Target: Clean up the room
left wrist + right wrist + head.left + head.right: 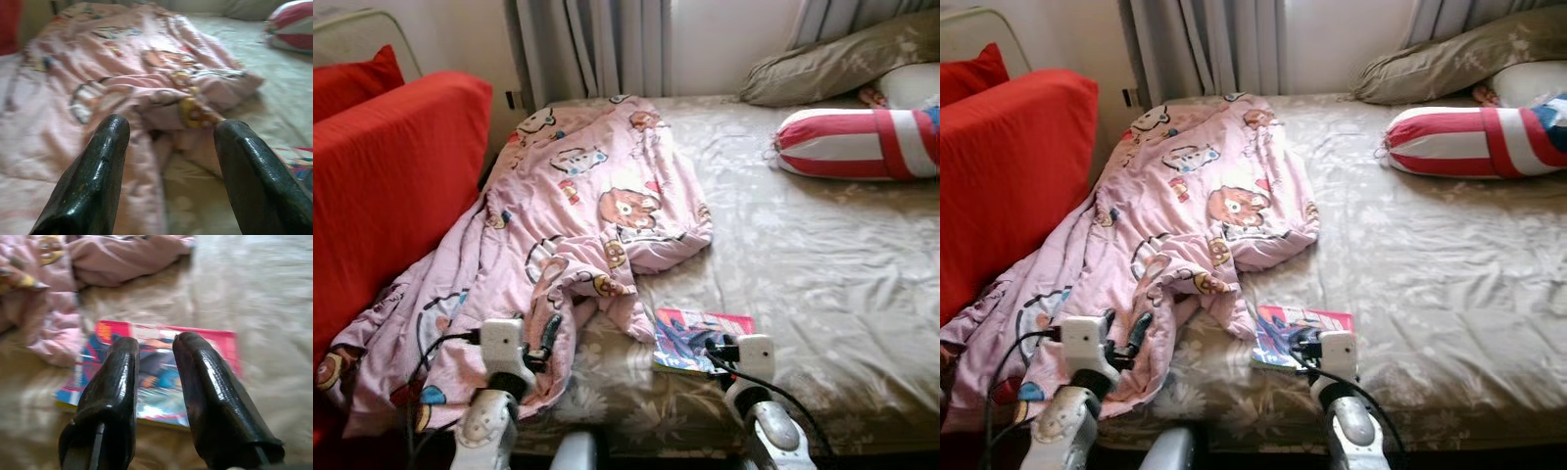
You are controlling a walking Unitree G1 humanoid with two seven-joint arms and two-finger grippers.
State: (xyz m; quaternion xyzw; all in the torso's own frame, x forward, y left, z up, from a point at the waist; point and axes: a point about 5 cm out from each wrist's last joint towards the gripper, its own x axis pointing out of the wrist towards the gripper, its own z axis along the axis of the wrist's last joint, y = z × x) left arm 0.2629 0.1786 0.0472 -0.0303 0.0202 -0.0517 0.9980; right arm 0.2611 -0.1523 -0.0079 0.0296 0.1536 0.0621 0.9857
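Ahead of me the bed (822, 284) runs to the curtained wall, its right half lying open beige sheet. I see a red sofa (382, 186) crowding the left edge, with the pink cartoon blanket (568, 206) spilling off the bed against it. My left gripper (168, 147) hangs over the blanket's near folds, fingers spread wide and released, holding nothing. My right gripper (155, 367) sits just above the colourful book (700, 338) near the bed's front edge, its 2 fingers nearly together with a narrow gap, gripping nothing. A striped bolster (857, 142) and 2 pillows (842, 64) lie at the far right.
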